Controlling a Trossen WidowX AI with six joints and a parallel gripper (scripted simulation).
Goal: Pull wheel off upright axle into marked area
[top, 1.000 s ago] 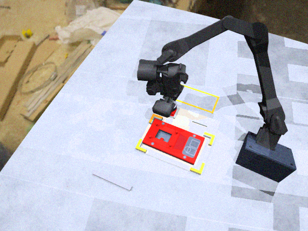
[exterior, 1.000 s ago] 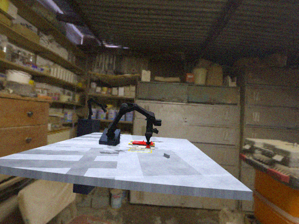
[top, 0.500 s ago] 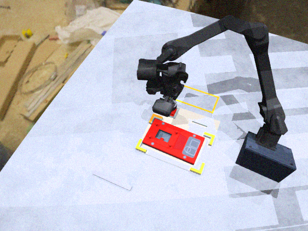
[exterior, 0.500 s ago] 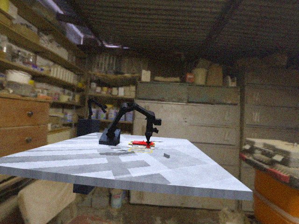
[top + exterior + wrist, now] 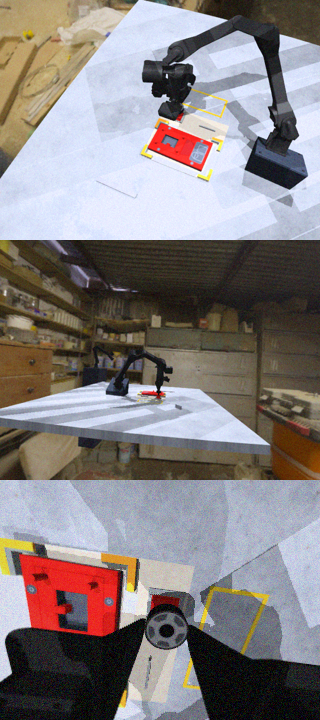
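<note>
The grey spoked wheel [image 5: 166, 642] is pinched between the fingertips of my gripper [image 5: 175, 109] [image 5: 158, 392] [image 5: 166, 626], which is shut on it. Its round hole looks dark in the wrist view. The wheel is above the small red block [image 5: 179, 117] [image 5: 165, 600] on the cream base sheet [image 5: 222, 126] [image 5: 182, 572]. The axle is hidden under the wheel, so I cannot tell whether its tip is still inside the hole. The marked area, a yellow outline [image 5: 224, 109] [image 5: 240, 592], lies on the table beside the sheet, right of the wheel in the wrist view.
A red panel [image 5: 189, 144] [image 5: 100, 615] with raised pegs lies beside the wheel's place. Corner brackets [image 5: 146, 152] surround it. A thin strip [image 5: 116, 189] stands on the table farther off. A small grey plate [image 5: 178, 406] shows in the exterior view.
</note>
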